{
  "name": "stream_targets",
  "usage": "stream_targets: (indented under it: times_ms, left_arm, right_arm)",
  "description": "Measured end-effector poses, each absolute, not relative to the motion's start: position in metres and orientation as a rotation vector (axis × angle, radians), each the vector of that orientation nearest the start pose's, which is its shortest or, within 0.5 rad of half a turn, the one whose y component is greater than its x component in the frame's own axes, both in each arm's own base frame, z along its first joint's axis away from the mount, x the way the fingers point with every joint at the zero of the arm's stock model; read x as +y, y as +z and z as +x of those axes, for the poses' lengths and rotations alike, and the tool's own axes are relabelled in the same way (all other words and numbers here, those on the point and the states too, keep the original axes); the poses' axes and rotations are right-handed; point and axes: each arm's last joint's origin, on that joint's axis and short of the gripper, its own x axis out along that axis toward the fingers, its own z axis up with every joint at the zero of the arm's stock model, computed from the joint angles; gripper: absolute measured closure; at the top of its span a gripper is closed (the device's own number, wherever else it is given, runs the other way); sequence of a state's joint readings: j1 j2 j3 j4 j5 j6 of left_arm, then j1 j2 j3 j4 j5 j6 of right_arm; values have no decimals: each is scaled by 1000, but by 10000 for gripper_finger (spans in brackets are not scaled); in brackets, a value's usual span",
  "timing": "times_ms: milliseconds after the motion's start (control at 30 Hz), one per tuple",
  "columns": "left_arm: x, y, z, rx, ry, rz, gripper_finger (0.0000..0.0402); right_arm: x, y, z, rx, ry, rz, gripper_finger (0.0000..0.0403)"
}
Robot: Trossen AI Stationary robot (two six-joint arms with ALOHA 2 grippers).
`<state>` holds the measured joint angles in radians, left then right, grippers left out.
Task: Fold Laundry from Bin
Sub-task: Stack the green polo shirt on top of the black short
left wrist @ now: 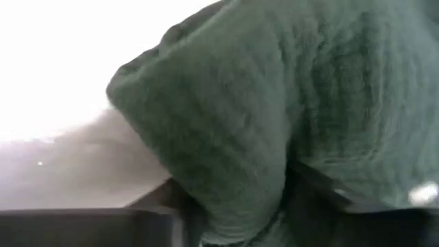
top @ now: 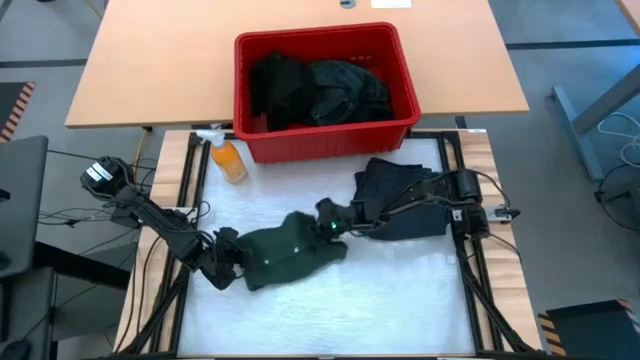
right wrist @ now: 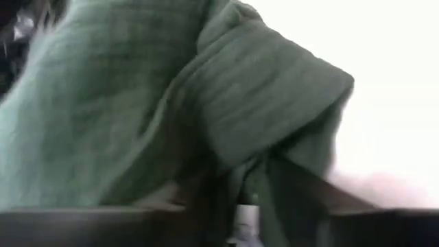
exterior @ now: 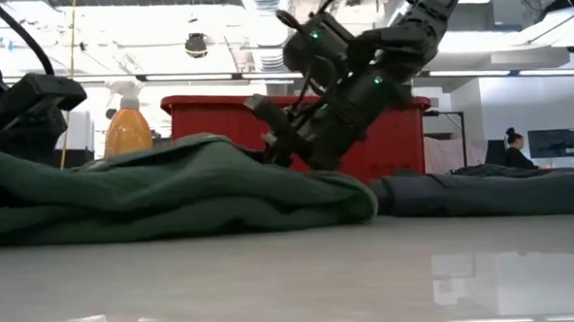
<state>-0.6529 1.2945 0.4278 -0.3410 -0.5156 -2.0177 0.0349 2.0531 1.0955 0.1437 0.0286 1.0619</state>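
Nearest me on the white work mat [top: 330, 300], I have the dark green shirt [top: 290, 252] lying in a rumpled heap, and both arms are down on it. My left gripper [top: 232, 262] sits at the shirt's left end; from its wrist camera a fold of the green cloth [left wrist: 233, 137] runs down between the dark fingers [left wrist: 171, 206], so I read it as still closing on the shirt. My right gripper [top: 328, 226] is on the shirt's upper right edge, and its wrist view shows a cuff-like fold [right wrist: 274, 103] drawn in between its fingers [right wrist: 206, 206], so it too is still closing on the cloth. Just beyond, under the right arm, a black garment [top: 400, 195] lies flat on the mat. An orange spray bottle [top: 228, 158] stands at the mat's far left corner. Behind it the red bin [top: 330, 135] rests on the wooden table [top: 150, 70], holding more black clothes [top: 320, 90]. In the low view, a person [exterior: 513, 149] sits far off in the room.
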Motion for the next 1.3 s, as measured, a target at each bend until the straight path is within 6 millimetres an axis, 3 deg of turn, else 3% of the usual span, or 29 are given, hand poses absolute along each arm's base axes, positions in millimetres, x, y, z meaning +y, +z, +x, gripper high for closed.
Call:
stream_targets:
  times_ms: [100, 167, 300, 433, 667, 900, 1067, 1200, 1300]
  left_arm:
    - [-102, 123, 156, 675, 804, -1138, 350]
    - [-102, 123, 157, 649, 791, -1126, 383]
    - [-104, 130, 164, 517, 724, -1141, 387]
    - [-104, 145, 179, 376, 616, -1156, 395]
    - [-89, 162, 204, 221, 538, -1123, 398]
    - [-67, 201, 230, -72, 340, -1083, 399]
    - [-49, 226, 244, -148, 246, -1047, 399]
    - [-43, 234, 252, -108, 237, -1019, 399]
    - [-47, 232, 253, -49, 212, -1035, 399]
  right_arm:
    - [22, 109, 408, 731, -366, 937, 350]
    - [24, 117, 410, 718, -335, 912, 383]
    - [17, 146, 407, 677, -316, 903, 383]
    - [6, 195, 394, 566, -284, 866, 390]
    - [-8, 251, 347, 443, -319, 826, 390]
    - [-10, 290, 295, 279, -398, 818, 390]
    - [-13, 302, 273, 252, -492, 796, 390]
    - [-17, 296, 268, 304, -568, 811, 386]
    - [-16, 286, 270, 377, -576, 804, 353]
